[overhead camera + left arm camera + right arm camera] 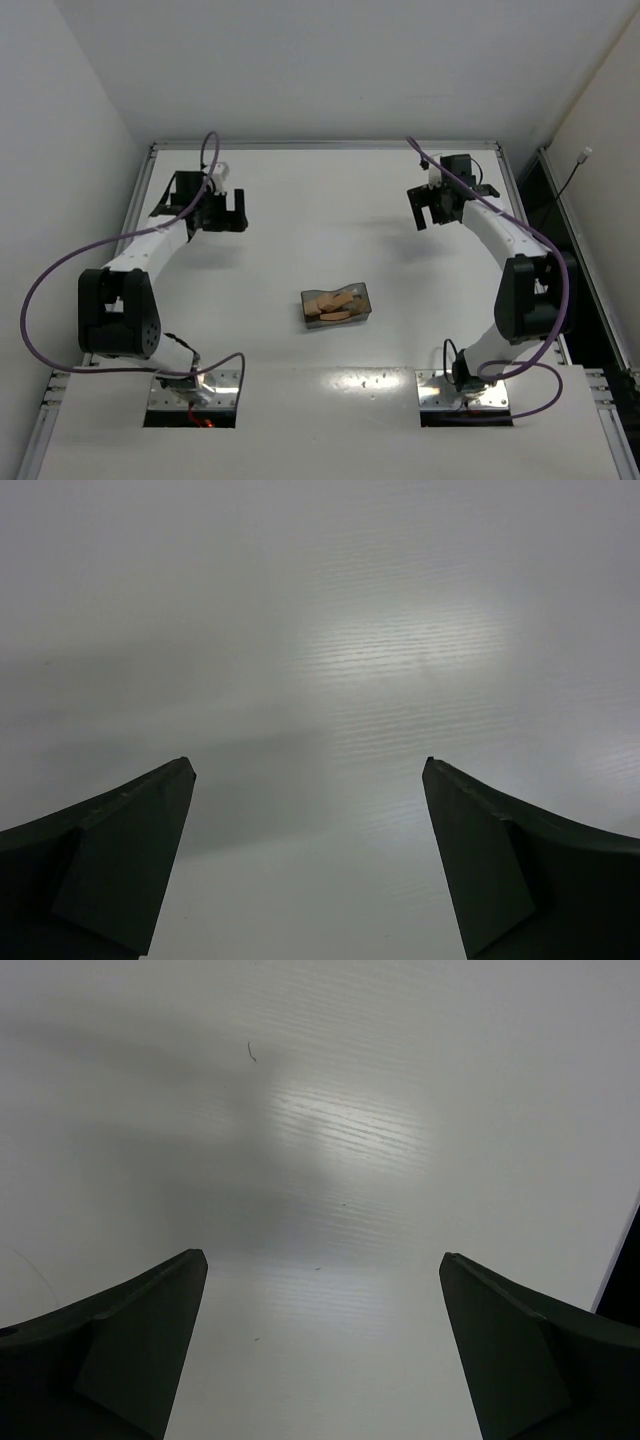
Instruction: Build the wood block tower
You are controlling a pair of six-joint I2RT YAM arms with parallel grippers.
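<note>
- Top external view: left hand (pixel 222 220) and right hand (pixel 433 214) reach far out, both wide open and empty.
- Wood blocks (pixel 333 302) lie flat in a bin (pixel 367 300), well apart from both hands, long axes roughly left-right.

1. I checked the top view: no text, label, brand or number I could read anywhere.
2. I checked my left wrist view: nothing legible there either.
3. I checked my right wrist view: no readable mark or sign.
</note>
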